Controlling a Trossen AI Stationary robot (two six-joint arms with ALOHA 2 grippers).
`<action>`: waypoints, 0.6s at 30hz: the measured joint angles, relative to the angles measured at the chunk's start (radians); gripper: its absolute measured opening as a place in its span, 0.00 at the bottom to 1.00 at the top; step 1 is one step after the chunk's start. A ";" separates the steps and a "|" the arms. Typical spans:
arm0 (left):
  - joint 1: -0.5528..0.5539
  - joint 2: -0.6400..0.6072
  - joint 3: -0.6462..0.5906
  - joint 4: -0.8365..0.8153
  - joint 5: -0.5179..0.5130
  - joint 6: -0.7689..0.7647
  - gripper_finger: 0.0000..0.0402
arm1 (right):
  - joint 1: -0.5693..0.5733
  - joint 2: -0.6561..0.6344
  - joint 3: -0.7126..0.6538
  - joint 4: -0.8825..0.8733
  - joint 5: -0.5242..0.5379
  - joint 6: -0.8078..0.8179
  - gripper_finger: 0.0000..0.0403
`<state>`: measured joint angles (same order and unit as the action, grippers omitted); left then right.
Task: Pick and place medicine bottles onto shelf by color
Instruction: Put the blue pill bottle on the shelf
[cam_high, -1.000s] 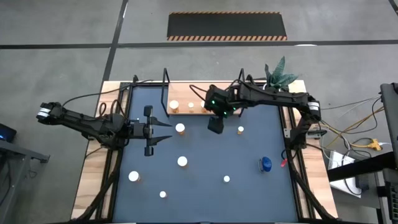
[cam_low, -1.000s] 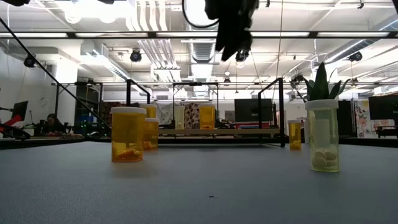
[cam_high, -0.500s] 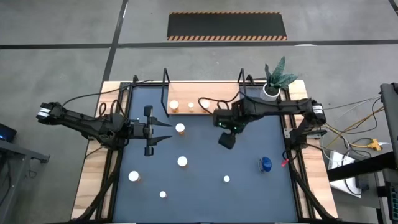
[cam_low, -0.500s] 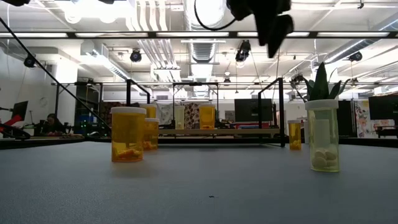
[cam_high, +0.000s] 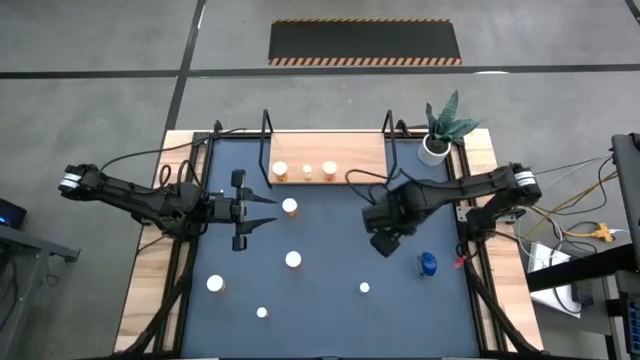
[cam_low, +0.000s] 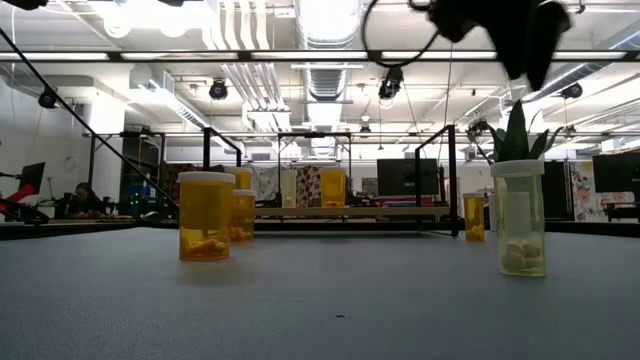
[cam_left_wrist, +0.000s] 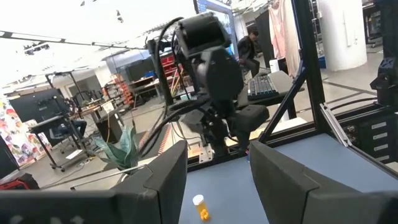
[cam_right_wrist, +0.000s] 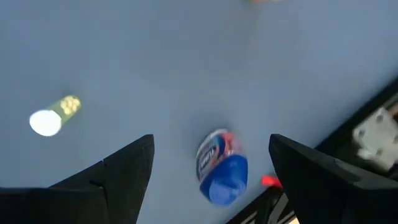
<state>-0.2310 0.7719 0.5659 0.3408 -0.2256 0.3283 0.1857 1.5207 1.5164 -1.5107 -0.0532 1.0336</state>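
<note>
Overhead, the dark-blue mat (cam_high: 330, 300) covers the table, and at its far edge the shelf (cam_high: 350, 155) carries three orange medicine bottles (cam_high: 306, 171) in a row. Right gripper (cam_high: 386, 243) hangs above the mat just beside the blue bottle (cam_high: 427, 264), fingers (cam_right_wrist: 112, 180) spread wide and holding nothing. Left gripper (cam_high: 262, 210) waits near an orange bottle (cam_high: 289, 207), jaws apart and empty; five more medicine bottles (cam_high: 293, 259) stand scattered on the mat.
</note>
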 joint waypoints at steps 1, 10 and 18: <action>0.000 0.000 0.000 0.000 0.000 0.000 0.39 | 0.017 -0.017 -0.020 0.001 0.000 0.041 0.77; 0.000 0.000 0.000 0.000 0.000 0.000 0.39 | 0.181 -0.188 -0.237 0.079 -0.008 0.399 0.77; 0.000 0.000 0.000 0.000 0.000 -0.002 0.39 | 0.250 -0.253 -0.416 0.224 -0.051 0.546 0.77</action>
<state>-0.2310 0.7719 0.5655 0.3409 -0.2256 0.3260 0.4360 1.2681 1.1006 -1.2865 -0.1037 1.5798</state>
